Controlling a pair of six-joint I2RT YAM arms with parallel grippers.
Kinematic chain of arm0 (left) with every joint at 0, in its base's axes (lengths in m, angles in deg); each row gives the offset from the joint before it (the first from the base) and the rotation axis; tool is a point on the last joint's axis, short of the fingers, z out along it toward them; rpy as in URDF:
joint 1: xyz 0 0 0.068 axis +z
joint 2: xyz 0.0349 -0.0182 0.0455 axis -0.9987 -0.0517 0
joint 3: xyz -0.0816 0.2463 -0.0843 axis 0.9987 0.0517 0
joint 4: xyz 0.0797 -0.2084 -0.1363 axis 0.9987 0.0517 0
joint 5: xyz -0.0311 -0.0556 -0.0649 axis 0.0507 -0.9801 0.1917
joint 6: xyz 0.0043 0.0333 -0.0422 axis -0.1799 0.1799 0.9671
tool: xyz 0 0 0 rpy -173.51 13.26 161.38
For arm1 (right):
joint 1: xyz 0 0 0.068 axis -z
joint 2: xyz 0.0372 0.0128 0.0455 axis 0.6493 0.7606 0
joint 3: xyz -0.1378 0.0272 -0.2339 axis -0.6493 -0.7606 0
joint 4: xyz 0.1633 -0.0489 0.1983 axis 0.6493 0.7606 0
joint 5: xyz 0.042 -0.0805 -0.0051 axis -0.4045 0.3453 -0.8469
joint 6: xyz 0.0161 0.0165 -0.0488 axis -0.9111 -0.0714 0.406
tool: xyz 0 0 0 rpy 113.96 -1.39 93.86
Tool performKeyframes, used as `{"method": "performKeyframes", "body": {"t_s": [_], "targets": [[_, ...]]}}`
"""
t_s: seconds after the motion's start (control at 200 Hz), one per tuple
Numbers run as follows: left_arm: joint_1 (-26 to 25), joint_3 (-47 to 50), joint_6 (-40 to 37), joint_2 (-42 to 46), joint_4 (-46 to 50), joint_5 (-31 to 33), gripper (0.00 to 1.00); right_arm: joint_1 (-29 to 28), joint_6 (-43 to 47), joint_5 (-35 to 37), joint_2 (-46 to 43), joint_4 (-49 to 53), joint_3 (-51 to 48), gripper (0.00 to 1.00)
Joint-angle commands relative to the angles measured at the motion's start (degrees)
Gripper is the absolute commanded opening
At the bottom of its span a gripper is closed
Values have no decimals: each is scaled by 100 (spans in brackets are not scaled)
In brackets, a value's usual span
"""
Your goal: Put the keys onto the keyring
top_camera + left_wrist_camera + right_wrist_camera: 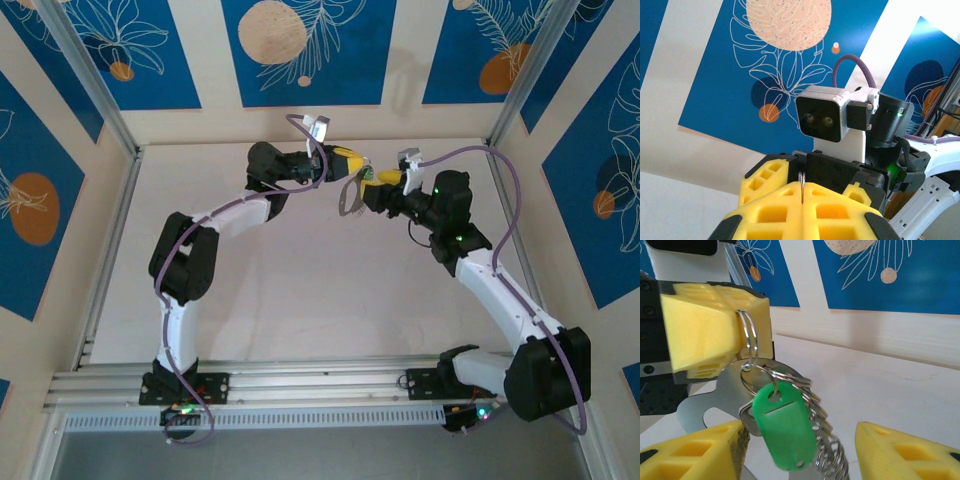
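Note:
My left gripper (801, 194) is shut on the keyring (748, 335), a thin wire loop pinched edge-on between its yellow fingers (705, 332). Below that loop hang a flat metal plate (725, 390), a bunch of silvery rings (827, 440) and the keys (782, 427) with a green plastic tag. My right gripper (800, 452) is open, its yellow fingers (695, 455) standing either side of the green tag without touching it. From above, the two grippers meet nose to nose at the back of the table, left gripper (357, 168) and right gripper (384, 180), with the keyring (350, 203) dangling beneath.
The pale table (300, 290) is walled by blue and cream panels (300, 50) at the back and sides. An aluminium rail (320, 385) carries both arm bases at the near edge. A purple cable (500, 190) loops over the right arm.

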Motion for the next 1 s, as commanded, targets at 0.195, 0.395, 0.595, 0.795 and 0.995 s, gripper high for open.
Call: {"method": "performKeyframes", "body": {"t_s": [0.195,0.395,0.595,0.795,0.995], "targets": [[-8,-6,42,198,-380,26,0,-129,301,204,273,-98,346,57],[2,-15,42,203,-364,24,0,-262,529,616,262,-144,340,53],[-5,-6,16,199,-351,49,0,-306,644,769,124,-125,242,35],[-1,9,13,211,-342,67,0,-312,712,679,-6,-13,241,9],[-6,24,3,229,-335,79,0,-321,839,630,-174,252,293,0]]}}
